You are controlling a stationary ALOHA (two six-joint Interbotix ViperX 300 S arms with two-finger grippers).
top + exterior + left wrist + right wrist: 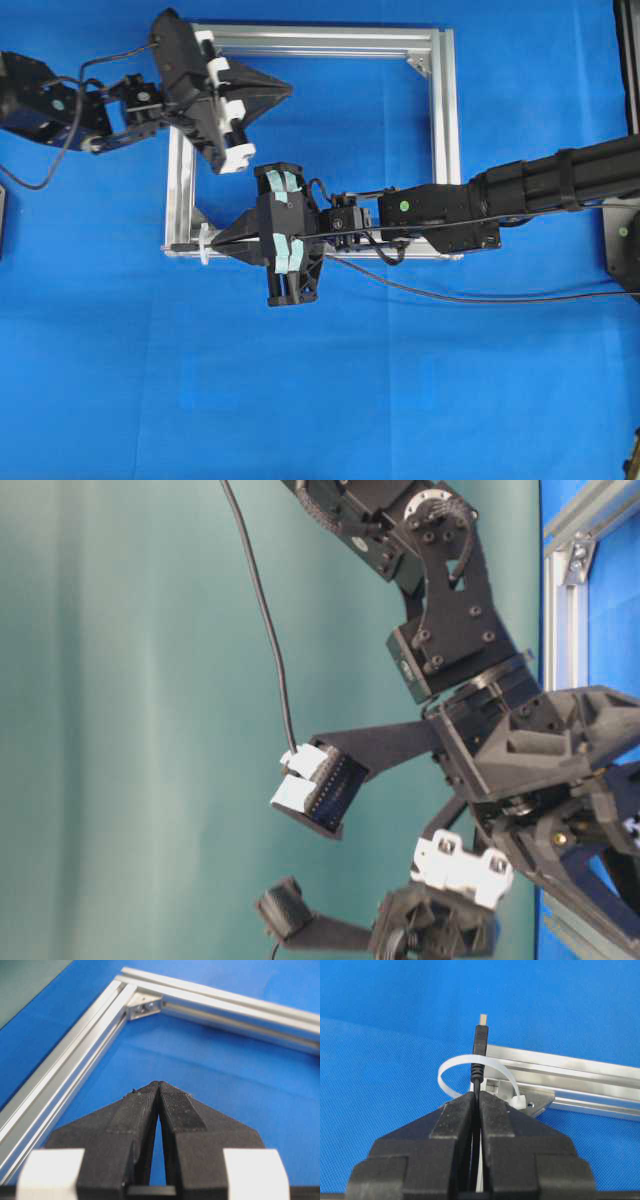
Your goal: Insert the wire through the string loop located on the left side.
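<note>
1. The wire (479, 1055) is pinched between the closed jaws of the right gripper (476, 1097), just behind its plug.
2. The plug tip is seen poking past the string loop (455, 1067) at the frame (580, 1080) corner; whether it is truly threaded cannot be told.
3. Pulling the cable onward is judged to remain.
4. The left gripper (159, 1085) is closed on nothing, above the frame's far side.

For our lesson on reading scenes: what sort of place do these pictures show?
Probably a robotics lab test bench: a blue cloth covers the table, a bare aluminium frame lies on it, and the right claw grips a wire at a white string loop.
</note>
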